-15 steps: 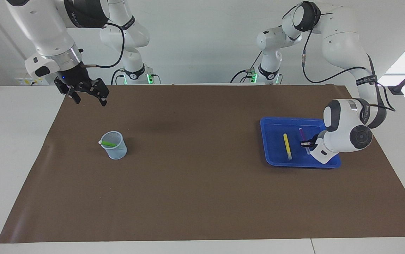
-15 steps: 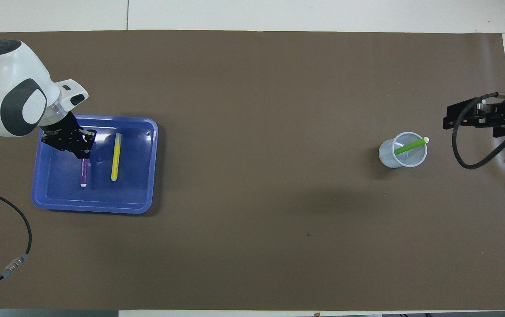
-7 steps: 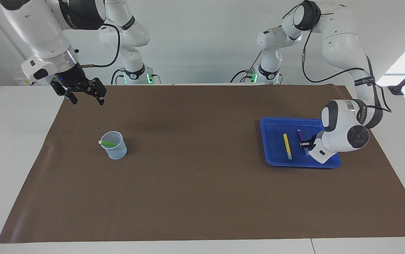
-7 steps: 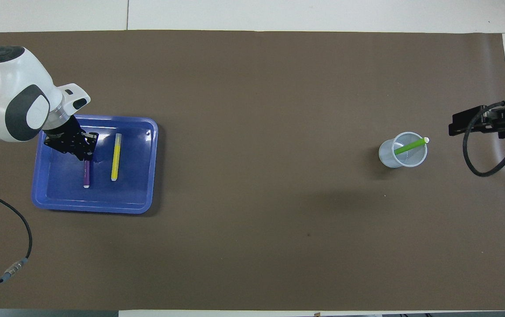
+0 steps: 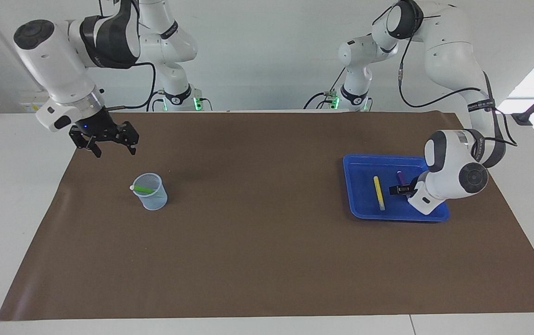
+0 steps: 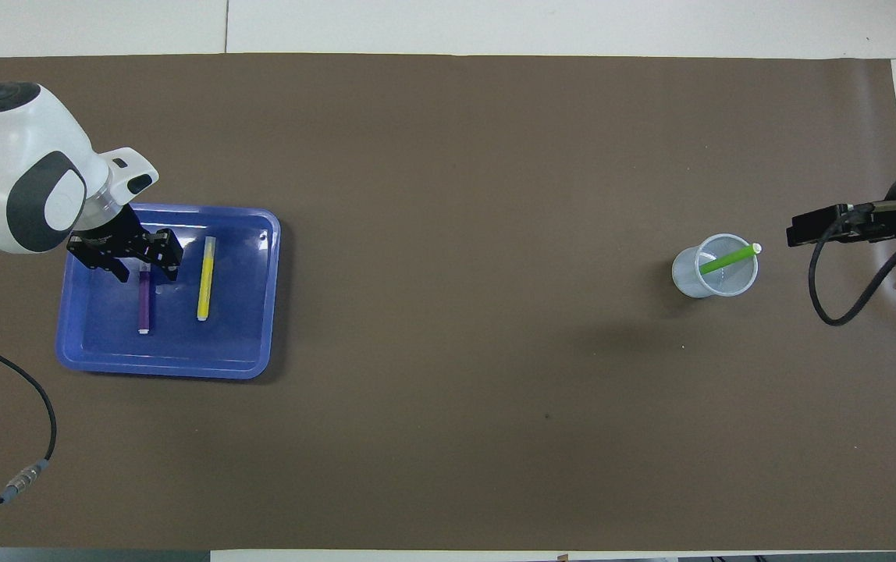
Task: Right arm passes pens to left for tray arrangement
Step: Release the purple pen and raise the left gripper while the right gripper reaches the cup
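The blue tray lies toward the left arm's end of the table. In it the yellow pen and the purple pen lie side by side. My left gripper is open and low in the tray, its fingers astride the purple pen's end. The green pen leans in a pale blue plastic cup. My right gripper is open and empty, up over the mat beside the cup.
A brown mat covers most of the white table. A black cable loops over the mat near the left arm's base.
The left gripper's fingers have spread apart, and the purple pen now lies flat and straight beside the yellow pen. The right gripper has come lower and closer to the cup.
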{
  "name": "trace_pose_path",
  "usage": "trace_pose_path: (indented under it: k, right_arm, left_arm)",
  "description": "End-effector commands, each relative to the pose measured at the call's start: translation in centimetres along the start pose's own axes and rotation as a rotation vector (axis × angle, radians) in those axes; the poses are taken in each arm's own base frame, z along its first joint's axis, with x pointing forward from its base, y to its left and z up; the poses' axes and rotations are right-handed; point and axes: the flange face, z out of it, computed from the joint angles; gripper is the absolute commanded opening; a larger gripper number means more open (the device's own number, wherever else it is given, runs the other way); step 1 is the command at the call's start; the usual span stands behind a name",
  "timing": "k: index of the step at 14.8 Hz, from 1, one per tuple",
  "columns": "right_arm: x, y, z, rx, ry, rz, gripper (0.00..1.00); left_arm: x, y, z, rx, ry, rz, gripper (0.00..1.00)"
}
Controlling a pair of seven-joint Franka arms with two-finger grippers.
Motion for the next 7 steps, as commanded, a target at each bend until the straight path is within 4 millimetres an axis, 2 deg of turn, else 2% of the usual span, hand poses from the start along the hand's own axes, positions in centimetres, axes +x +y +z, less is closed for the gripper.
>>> trace_pose_path:
  k: [1, 4, 7]
  right_arm:
    - [-0.9, 2.0, 3.3, -0.004, 0.027, -0.005, 1.0]
    - [-0.9, 2.1, 5.1, 0.022, 0.026, -0.003, 1.0]
    - [-0.9, 2.2, 9.0, 0.05, 0.04, 0.011, 1.0]
  left_arm:
    - [-0.8, -0.4, 0.0, 0.017, 0.013, 0.013, 1.0]
    - [-0.8, -0.5, -0.3, 0.016, 0.011, 0.012, 1.0]
    - [-0.8, -0.5, -1.0, 0.014, 0.019, 0.01, 1.0]
